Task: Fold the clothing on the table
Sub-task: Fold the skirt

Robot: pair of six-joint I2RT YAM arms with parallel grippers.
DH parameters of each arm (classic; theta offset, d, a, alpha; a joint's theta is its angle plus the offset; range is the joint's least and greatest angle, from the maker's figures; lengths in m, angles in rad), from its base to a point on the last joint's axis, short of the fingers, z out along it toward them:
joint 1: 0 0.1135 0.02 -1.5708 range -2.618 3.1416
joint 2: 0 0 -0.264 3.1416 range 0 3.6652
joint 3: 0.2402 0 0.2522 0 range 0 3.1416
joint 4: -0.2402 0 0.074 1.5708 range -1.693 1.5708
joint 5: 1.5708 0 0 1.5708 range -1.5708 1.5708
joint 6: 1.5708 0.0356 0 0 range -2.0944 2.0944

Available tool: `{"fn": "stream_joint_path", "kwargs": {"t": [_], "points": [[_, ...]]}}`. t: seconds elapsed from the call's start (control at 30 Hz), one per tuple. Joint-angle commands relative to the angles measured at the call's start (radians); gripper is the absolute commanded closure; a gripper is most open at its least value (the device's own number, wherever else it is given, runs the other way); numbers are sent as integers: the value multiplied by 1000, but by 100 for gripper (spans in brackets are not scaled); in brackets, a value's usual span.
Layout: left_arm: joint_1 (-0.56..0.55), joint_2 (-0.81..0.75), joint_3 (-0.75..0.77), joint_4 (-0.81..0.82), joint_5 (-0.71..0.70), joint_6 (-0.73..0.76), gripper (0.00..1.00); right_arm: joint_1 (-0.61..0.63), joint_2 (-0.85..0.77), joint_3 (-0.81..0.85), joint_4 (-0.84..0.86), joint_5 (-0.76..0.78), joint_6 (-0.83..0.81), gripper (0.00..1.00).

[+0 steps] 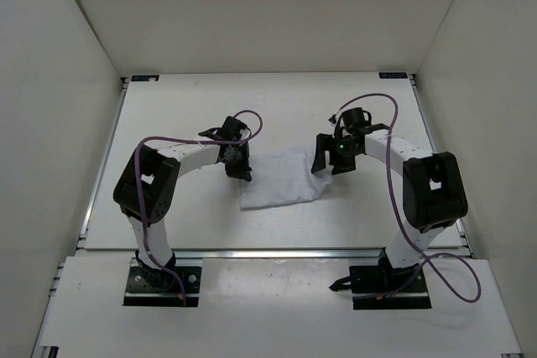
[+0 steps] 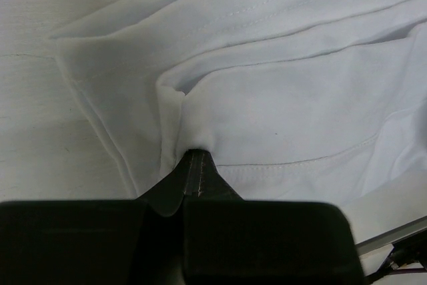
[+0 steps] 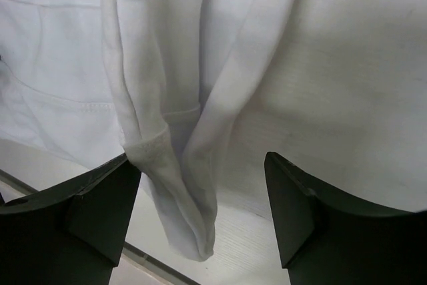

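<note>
Top external: clothing (image 1: 281,182) lies on white table (image 1: 193,106) between white walls (image 1: 50,123).

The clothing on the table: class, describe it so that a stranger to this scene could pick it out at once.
Start with the big white table seen from above. Near its middle, between the left gripper and the right gripper, lies the clothing. It alone is soft, thin and creased, unlike the flat table and the hard black grippers.
</note>
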Motion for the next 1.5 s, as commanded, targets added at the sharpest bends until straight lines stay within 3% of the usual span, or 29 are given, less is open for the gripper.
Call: {"fn": "stream_joint_path", "kwargs": {"t": [0.0, 0.2, 0.6, 0.7, 0.8, 0.87, 1.13, 1.47], "points": [[11, -9, -27, -17, -9, 26, 100, -27, -51, 47, -13, 40, -17, 28], [9, -2, -22, -24, -5, 33, 100, -71, -51, -25, 7, -5, -12, 28], [13, -3, -30, -31, 4, 51, 100, -77, 43, -89, 223, -161, 77, 33], [14, -6, -27, -34, 5, 56, 100, -91, 61, -118, 271, -207, 100, 52], [16, -5, -21, -49, 8, 69, 100, -99, 68, -129, 291, -218, 110, 85], [19, -21, -16, -69, -5, 74, 100, -97, 46, -125, 287, -203, 104, 100], [65, -198, -94, -91, -30, 74, 100, -106, -84, -77, 184, -126, 20, 100], [-44, -250, -242, 49, 11, -69, 100, -59, -133, 4, 49, -26, -66, 99]]}}
